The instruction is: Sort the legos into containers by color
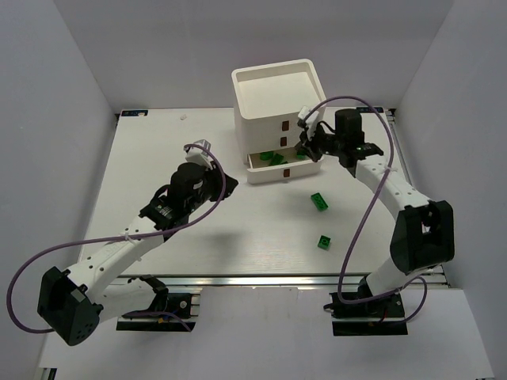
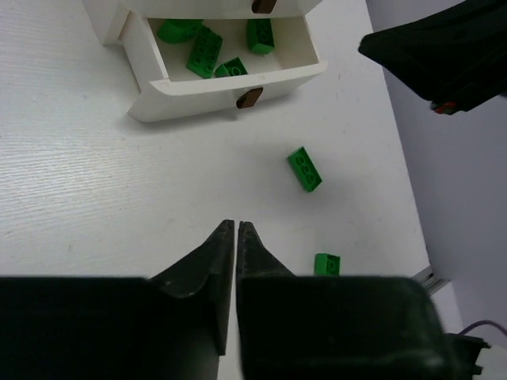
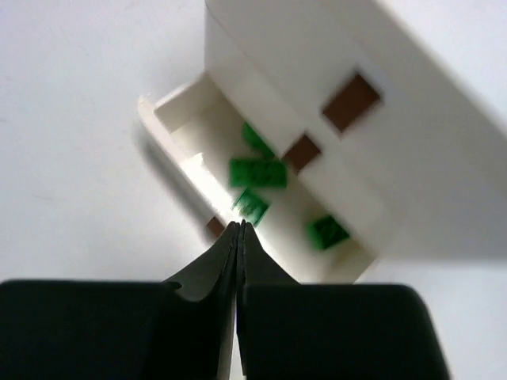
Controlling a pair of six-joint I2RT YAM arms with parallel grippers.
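The white drawer unit (image 1: 257, 127) stands at the far edge of the worktop, a little to the right of the middle. Its bottom drawer (image 1: 265, 174) is pulled open toward the near edge. In this drawer lie at least four dark green bricks (image 2: 204, 51), so this color is already partly sorted. Two more bricks of the same green are not yet inside. The first loose brick (image 1: 318, 202) lies on the right half of the worktop, near the front of the open drawer. The second loose brick (image 1: 325, 241) lies closer to the near edge, apart from the first one. The two upper drawers are closed and I cannot tell what is in them. No purple or yellow-green brick shows anywhere on the worktop. The right gripper (image 3: 240, 229) hangs over the right part of the open drawer, its fingers pressed together with nothing between them. The left gripper (image 2: 236, 231) is over the middle of the worktop, to the left of the drawer, also pressed together and holding nothing. I judge that the task is near its end. As far as it shows, what is left is to pick up the two loose bricks, drop them with the other green ones, and perhaps push the drawer shut.
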